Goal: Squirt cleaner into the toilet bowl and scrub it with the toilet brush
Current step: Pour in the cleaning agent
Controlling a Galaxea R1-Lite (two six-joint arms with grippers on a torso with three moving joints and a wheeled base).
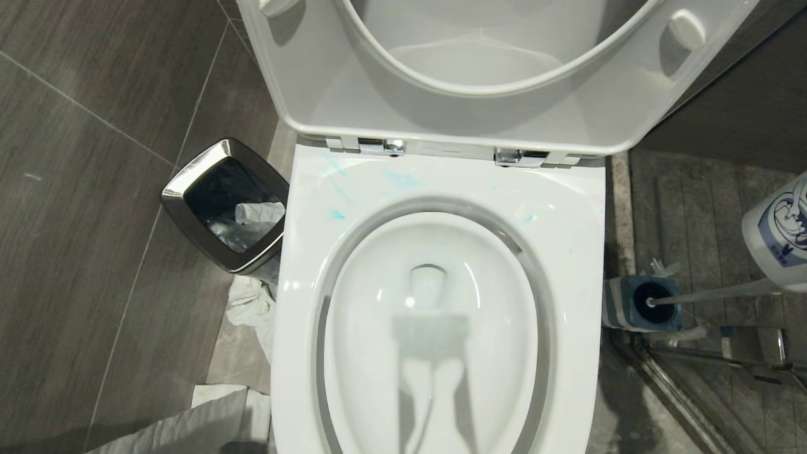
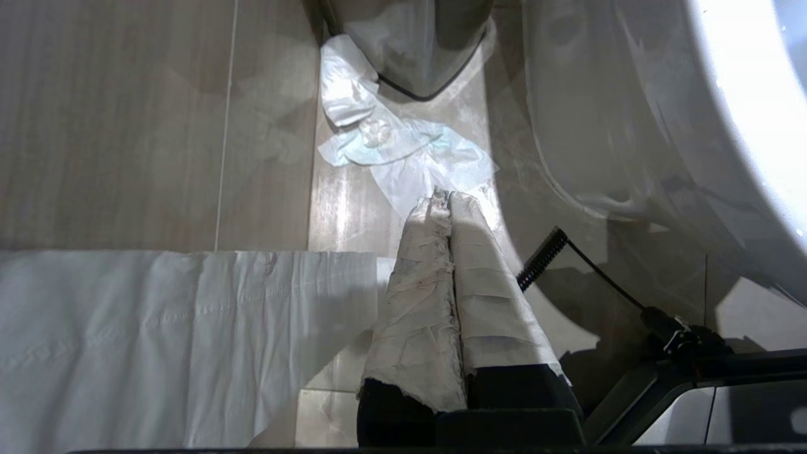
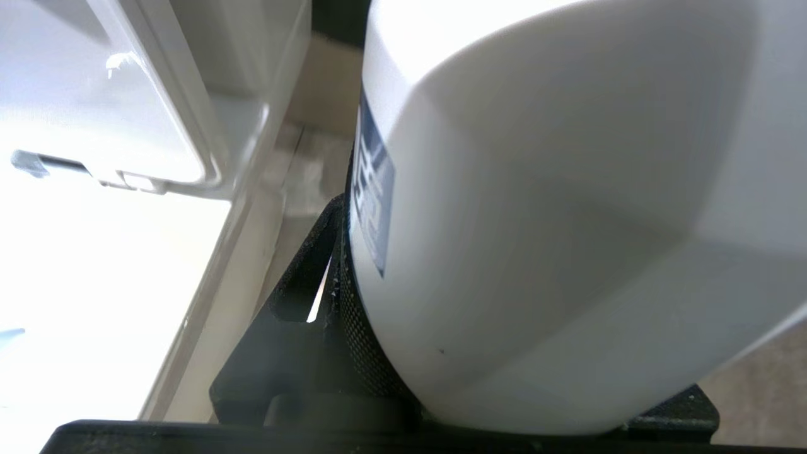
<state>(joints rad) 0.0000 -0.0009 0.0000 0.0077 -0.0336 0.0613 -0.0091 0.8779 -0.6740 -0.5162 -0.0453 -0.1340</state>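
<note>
The white toilet bowl fills the middle of the head view, with its seat and lid raised. Pale blue smears of cleaner streak the back of the rim. The toilet brush stands to the right with its black head down in a blue-and-grey holder. A white bottle with a blue label hangs at the right edge above the brush. My right gripper is shut on this bottle, beside the toilet. My left gripper, its fingers wrapped in white, is shut and empty, low beside the toilet's base.
A chrome-rimmed black bin stands against the toilet's left side, with crumpled tissue on the floor by it. A sheet of white paper lies on the dark tiles at the near left. Metal rails run along the floor at right.
</note>
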